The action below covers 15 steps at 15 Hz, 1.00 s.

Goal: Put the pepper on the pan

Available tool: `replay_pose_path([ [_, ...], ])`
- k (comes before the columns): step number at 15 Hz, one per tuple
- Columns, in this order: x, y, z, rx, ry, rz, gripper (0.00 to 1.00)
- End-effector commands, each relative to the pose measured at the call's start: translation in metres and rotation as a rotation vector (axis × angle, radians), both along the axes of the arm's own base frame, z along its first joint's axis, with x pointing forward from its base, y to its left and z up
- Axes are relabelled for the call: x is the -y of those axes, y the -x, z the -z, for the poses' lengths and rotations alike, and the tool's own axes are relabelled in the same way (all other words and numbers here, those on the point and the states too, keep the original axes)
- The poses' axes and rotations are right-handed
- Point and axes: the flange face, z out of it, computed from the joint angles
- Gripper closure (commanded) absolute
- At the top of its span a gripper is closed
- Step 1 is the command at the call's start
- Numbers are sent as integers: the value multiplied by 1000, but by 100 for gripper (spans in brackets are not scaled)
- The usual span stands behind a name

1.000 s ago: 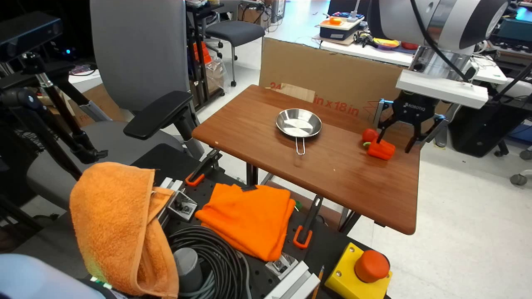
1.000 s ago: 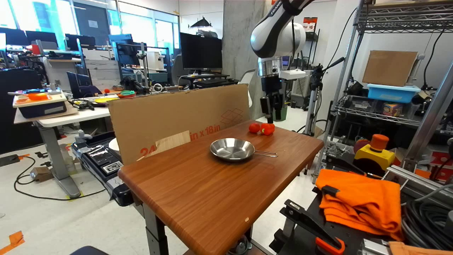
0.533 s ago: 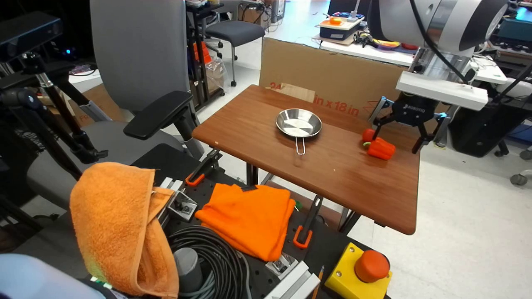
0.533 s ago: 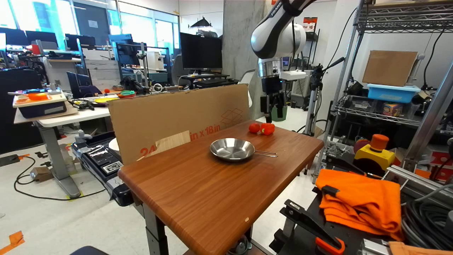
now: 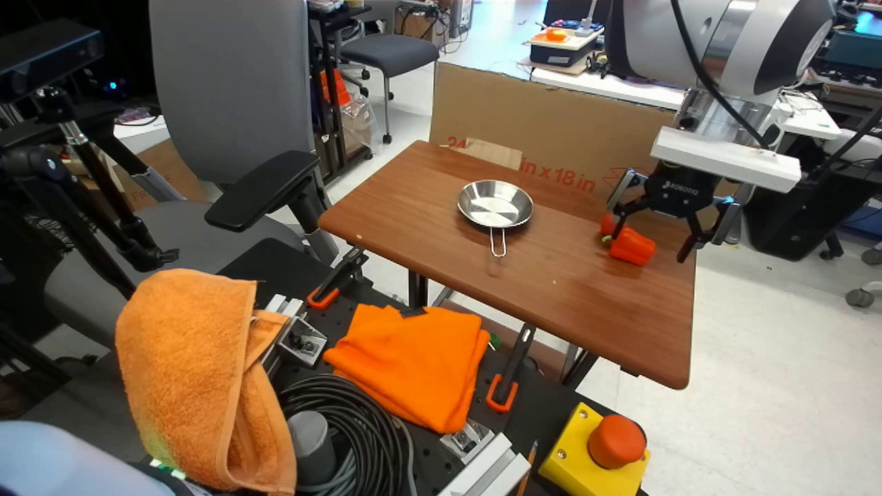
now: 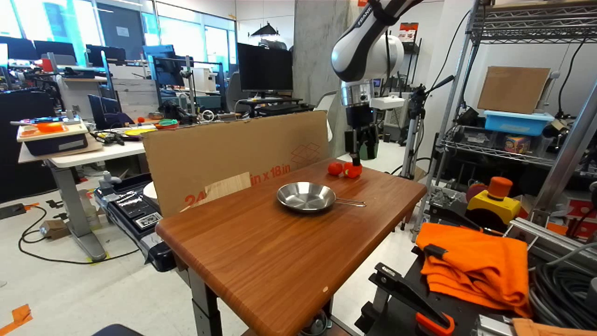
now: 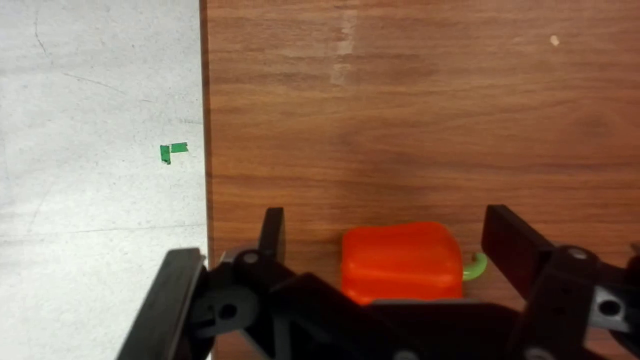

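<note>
The orange-red pepper (image 5: pixel 632 248) lies on its side near the end of the wooden table, its green stem (image 7: pixel 475 267) curling toward one finger in the wrist view. My gripper (image 7: pixel 386 215) is open wide just over the pepper (image 7: pixel 400 262), one finger past the stem and one past the blunt end, with gaps at both sides. Part of the pepper is covered by the gripper's body there. The shiny silver pan (image 6: pixel 306 196) sits on the table in both exterior views, apart from the pepper, holding nothing; its wire handle (image 5: pixel 498 244) points away from the cardboard.
A smaller round red piece (image 6: pixel 335 168) rests right beside the pepper, partly behind a finger in an exterior view. Upright cardboard (image 5: pixel 551 138) lines the back of the table (image 5: pixel 586 303). The table's end edge (image 7: pixel 206 125) runs close by the gripper.
My gripper's fingers have spread further apart around the pepper. The hand has shifted slightly sideways. Pepper, pan and red piece have stayed put.
</note>
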Motion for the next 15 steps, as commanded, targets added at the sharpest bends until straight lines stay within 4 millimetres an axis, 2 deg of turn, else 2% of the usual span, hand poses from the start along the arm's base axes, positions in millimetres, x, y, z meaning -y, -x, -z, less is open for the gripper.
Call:
replay_pose_path([
  [1, -1, 1, -8, -4, 10, 8, 0],
  [4, 0, 1, -8, -2, -2, 14, 0],
  [5, 0, -1, -1, 1, 2, 6, 0],
  [15, 0, -1, -1, 1, 2, 8, 0],
])
